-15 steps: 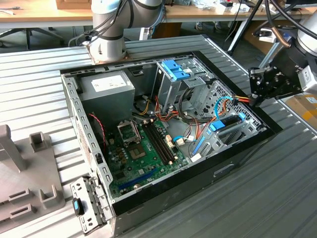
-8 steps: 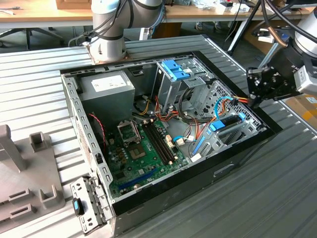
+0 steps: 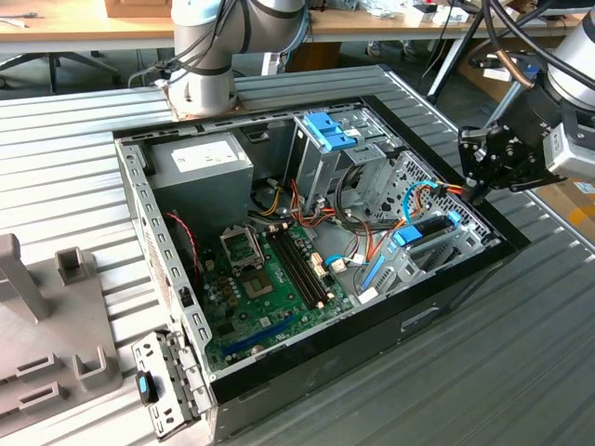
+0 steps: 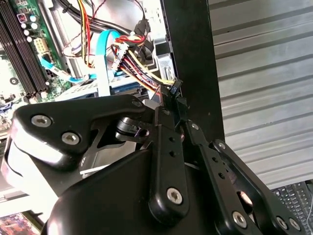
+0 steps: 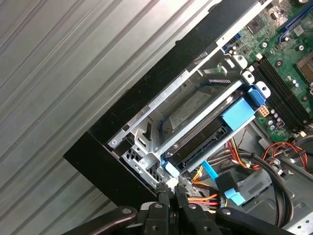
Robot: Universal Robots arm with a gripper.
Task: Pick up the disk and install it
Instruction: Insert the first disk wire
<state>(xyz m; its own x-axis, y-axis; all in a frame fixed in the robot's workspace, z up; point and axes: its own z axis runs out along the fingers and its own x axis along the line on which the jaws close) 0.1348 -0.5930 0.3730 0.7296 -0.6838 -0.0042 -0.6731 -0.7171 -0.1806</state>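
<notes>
Hovering over the rim of the case (image 3: 372, 346) on the exterior view's right, our gripper (image 3: 476, 190) has its fingers pinched narrow with a cable connector between them; we see the tips together in both wrist views. Just past the tips lies the disk (image 5: 208, 139), seated in the metal bay (image 5: 142, 142) with its blue carrier alongside. We cannot tell whether the tips touch it. Cables (image 4: 132, 54) bunch beside it. Farther in sits the motherboard (image 3: 270, 279). The case rests on a ribbed table (image 3: 74, 139).
</notes>
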